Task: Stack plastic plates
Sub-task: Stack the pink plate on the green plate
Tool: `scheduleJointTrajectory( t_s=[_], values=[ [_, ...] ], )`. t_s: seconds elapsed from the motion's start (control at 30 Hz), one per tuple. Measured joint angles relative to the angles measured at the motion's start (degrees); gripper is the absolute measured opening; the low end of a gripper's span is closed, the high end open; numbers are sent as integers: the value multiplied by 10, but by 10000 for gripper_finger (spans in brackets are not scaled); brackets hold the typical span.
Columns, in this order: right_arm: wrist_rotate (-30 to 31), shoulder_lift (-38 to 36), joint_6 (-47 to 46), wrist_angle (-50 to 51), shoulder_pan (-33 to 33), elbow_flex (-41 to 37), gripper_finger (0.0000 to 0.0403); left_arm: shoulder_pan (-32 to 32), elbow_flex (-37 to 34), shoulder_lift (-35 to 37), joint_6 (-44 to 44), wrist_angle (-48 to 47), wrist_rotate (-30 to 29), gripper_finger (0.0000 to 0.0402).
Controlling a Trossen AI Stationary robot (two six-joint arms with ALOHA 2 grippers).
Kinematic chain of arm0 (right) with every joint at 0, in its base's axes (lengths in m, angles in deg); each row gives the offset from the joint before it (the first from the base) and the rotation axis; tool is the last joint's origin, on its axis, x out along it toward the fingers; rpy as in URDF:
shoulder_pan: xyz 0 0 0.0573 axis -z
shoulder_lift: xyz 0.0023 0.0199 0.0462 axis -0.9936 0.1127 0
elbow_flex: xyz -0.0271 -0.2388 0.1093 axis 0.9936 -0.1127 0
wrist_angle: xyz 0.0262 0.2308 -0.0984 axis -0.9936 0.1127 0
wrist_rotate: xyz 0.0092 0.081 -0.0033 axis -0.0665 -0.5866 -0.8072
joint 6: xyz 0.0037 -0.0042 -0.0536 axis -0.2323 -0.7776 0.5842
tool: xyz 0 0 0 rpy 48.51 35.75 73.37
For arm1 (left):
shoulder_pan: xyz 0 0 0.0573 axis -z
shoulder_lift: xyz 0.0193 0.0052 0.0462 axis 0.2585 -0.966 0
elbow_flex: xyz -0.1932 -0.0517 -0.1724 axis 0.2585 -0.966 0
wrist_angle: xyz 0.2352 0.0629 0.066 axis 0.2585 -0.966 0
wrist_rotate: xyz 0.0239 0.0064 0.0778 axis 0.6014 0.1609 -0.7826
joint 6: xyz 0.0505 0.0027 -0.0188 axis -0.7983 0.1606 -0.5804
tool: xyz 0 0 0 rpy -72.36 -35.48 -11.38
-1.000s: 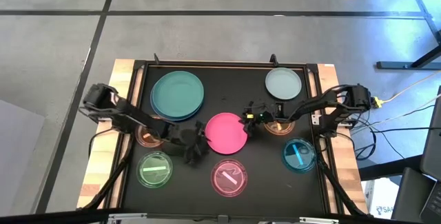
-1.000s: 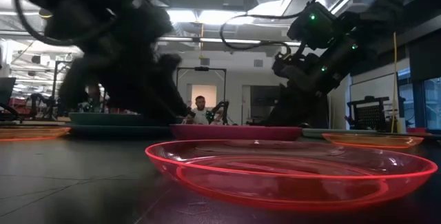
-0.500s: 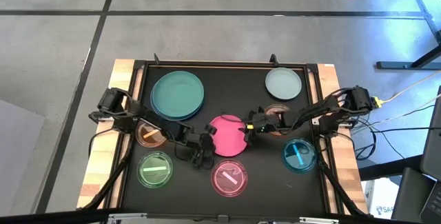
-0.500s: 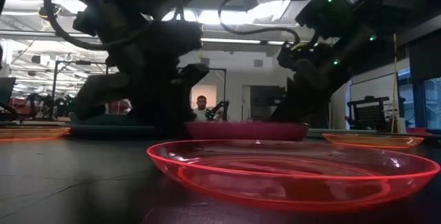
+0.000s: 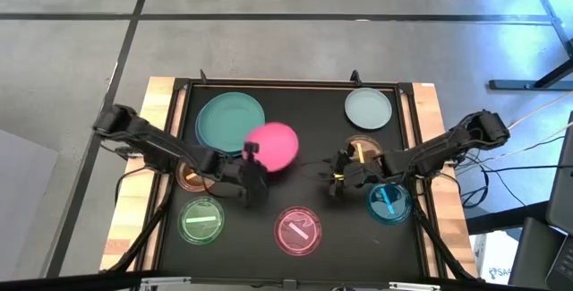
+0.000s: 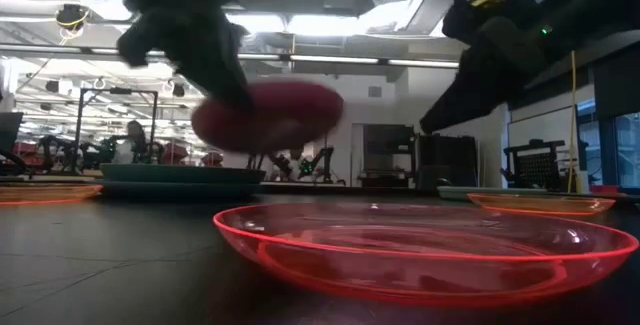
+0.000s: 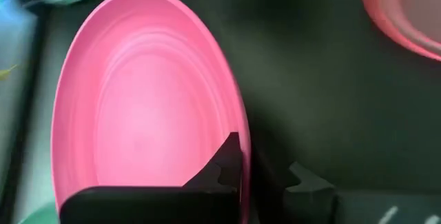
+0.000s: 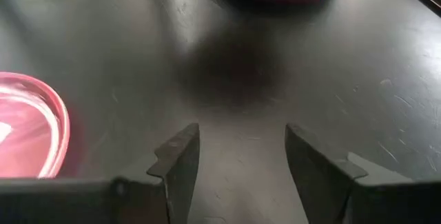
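Note:
My left gripper (image 5: 250, 157) is shut on an opaque pink plate (image 5: 273, 145), which hangs above the table beside the teal plate (image 5: 228, 119) at the far left. In the low view the pink plate (image 6: 268, 115) is up in the air and tilted. My right gripper (image 5: 333, 176) stands open over bare black table, right of centre, with nothing between its fingers (image 8: 180, 156). A pale mint plate (image 5: 368, 108) lies flat at the far right. Translucent plates lie flat on the table: orange (image 5: 191, 177), brown (image 5: 365, 150), blue (image 5: 390, 201), green (image 5: 202, 219) and pink (image 5: 298, 228). My left gripper pinches the pink plate's rim (image 7: 241, 141) on its near left side. One finger (image 7: 226, 163) lies on the plate's inner face, the other (image 7: 303, 179) beneath it. The fingers come from the table's left. The plate is lifted clear and tilted.
The black mat sits inside a raised frame (image 5: 286, 83) on a wooden table (image 5: 134, 201). Bare mat lies in the middle between the plates. The low view shows the room behind, with stands and equipment.
My left gripper has shut on the pink plate's rim, lifted it off the table's middle and carried it up and toward the far left, next to the teal plate; the plate now tilts. My right gripper has drawn back from the plate toward the near right, staying open.

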Motion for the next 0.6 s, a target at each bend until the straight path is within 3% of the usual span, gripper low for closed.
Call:
scheduleJointTrajectory(
  t_s=[0.17, 0.4, 0.6],
  values=[
    [14, 6, 2, -1, 0, 0, 204, -21, 1, 69, 67, -103, -78, 11],
    [19, 9, 2, -5, 0, 0, 204, -94, -7, 93, 178, -266, -90, 12],
    [19, 9, 2, -3, 0, 0, 204, -145, -89, 92, 187, -200, -44, 12]
  ],
)
